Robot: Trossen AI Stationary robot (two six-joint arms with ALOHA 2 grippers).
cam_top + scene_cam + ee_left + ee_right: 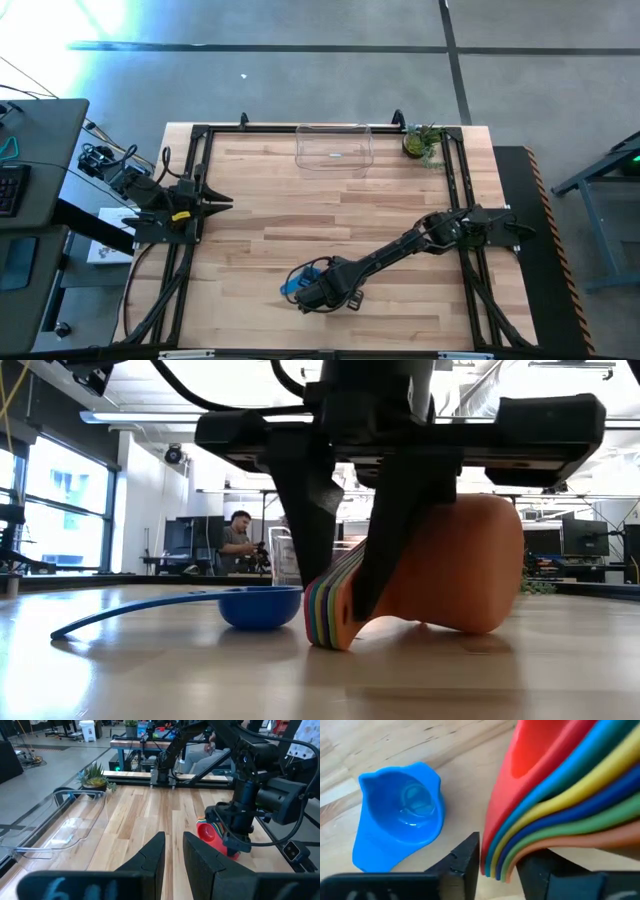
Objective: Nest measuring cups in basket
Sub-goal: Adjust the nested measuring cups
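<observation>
Nested plastic measuring cups [555,805], a stack with orange on the outside and green, blue, yellow, teal and coral-red rims layered within, lie tipped on their side on the pale wooden table [330,210] toward its near edge. Around the stacked handle ends sits the right gripper [497,862], one dark finger on each side; its jaws stand close against the stack, but whether they are already pinching it cannot be told. In the low view the same gripper [345,595] comes down from above onto the rainbow-edged stack [450,570]. Just beside the stack, apart from it, rests a separate blue plastic measuring cup [400,815], upright with its long handle sloping down to the wood. The clear rectangular plastic basket [334,148] stands at the far edge of the table, well apart from the cups, with a small potted green plant [421,141] near it at the far right corner. Off at the table's left edge waits the left gripper [172,852], its fingers slightly spread and holding nothing.
</observation>
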